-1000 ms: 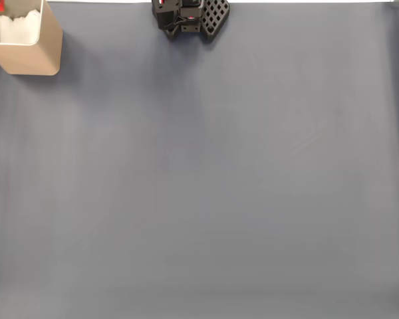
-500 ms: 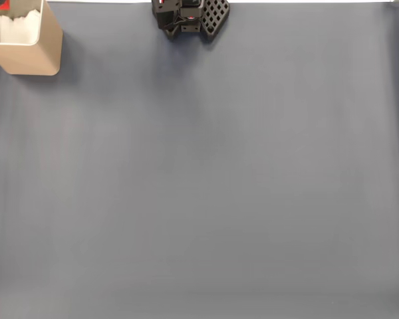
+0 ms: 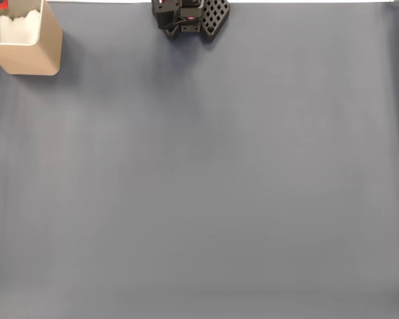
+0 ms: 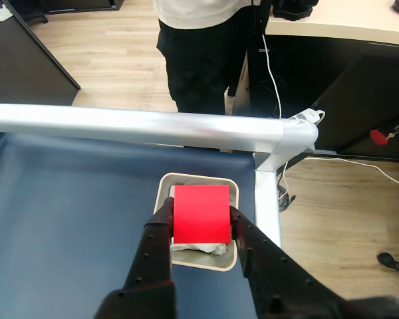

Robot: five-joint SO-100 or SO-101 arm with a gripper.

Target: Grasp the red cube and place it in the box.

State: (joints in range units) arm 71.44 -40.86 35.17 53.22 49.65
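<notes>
In the wrist view my gripper [image 4: 199, 216] is shut on the red cube [image 4: 201, 214], which sits squarely between the two black fingers [image 4: 161, 229]. Directly beneath the cube is the tan open-topped box [image 4: 230, 258], with white lining showing around the cube. In the fixed view the box [image 3: 33, 56] stands at the top left corner of the blue mat. A sliver of the red cube [image 3: 0, 4] shows above its opening at the picture's edge.
A second black gripper [image 3: 189, 16] sits at the top middle of the blue mat [image 3: 206, 179]. In the wrist view a silver rail [image 4: 153, 126] borders the table. A person [image 4: 199, 46] stands just beyond it, and cables [image 4: 272, 73] hang at the right.
The red cube at the fixed view's top left corner has shifted slightly over the box. Nothing else moved.
</notes>
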